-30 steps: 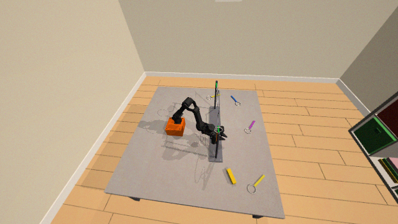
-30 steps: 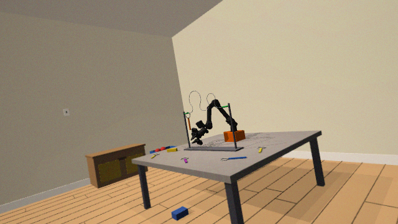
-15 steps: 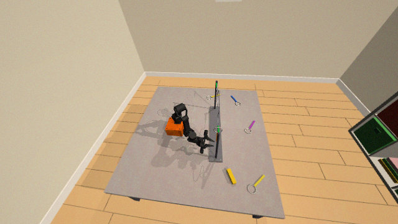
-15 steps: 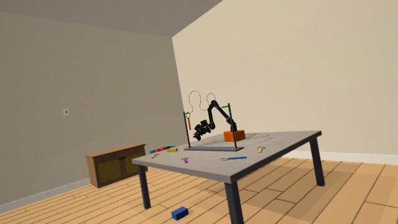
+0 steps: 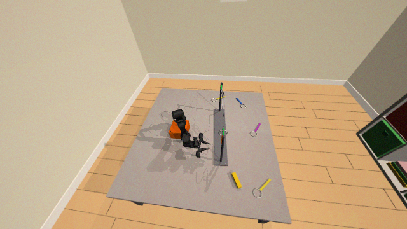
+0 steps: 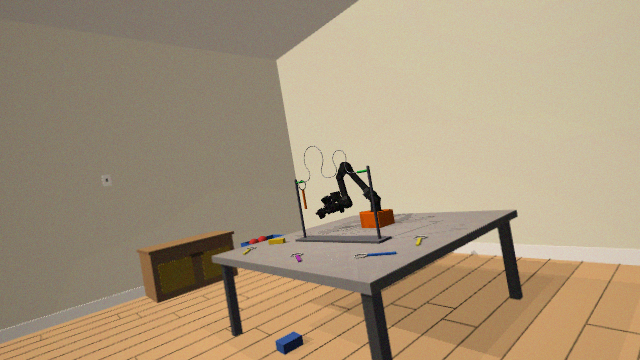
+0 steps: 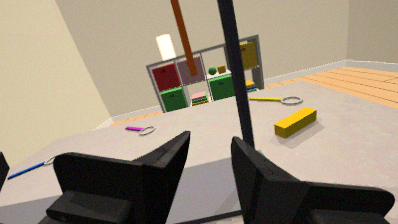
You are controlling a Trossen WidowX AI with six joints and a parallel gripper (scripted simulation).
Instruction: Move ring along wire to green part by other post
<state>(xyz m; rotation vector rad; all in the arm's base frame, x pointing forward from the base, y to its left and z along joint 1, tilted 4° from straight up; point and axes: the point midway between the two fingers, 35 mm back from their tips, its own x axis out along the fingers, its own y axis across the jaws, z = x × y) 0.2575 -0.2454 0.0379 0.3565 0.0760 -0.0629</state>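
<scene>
Hand (image 6: 321, 213) hanging low over the counter (image 6: 450, 235), on the base side of the wire frame, short of the post (image 6: 303, 215) that carries the ring (image 6: 302, 185). Fingers partly apart, a plain gap showing in the wrist view, nothing clamped between them; narrowed, probably, to suit a slim handle rather than spread wide.

Ring seated on the green stub (image 6: 299, 181) at the top of that post, wire through it, with the orange handle (image 6: 304, 199) dangling straight down beside the post. Same handle seen from the wrist as an orange bar (image 7: 182, 35) high in frame, just left of the dark post (image 7: 237, 75), well above the fingertips. Reads as the approach: aimed roughly at the post, but too low for a grasp.

Still to do, by this judgement: rise to handle height, line the gap up on the orange bar, close on it. Then up and along the looping grey wire (image 6: 322, 160) to the green stub (image 6: 357, 171) by the far post (image 6: 371, 205), release, back away.

Worth watching: handle hanging very close to the post, so little room for the finger on that side; harmless to brush the post, not the grey wire. Spare rings and a yellow block (image 7: 295, 122) lying on the counter beyond, out of the way.
</scene>
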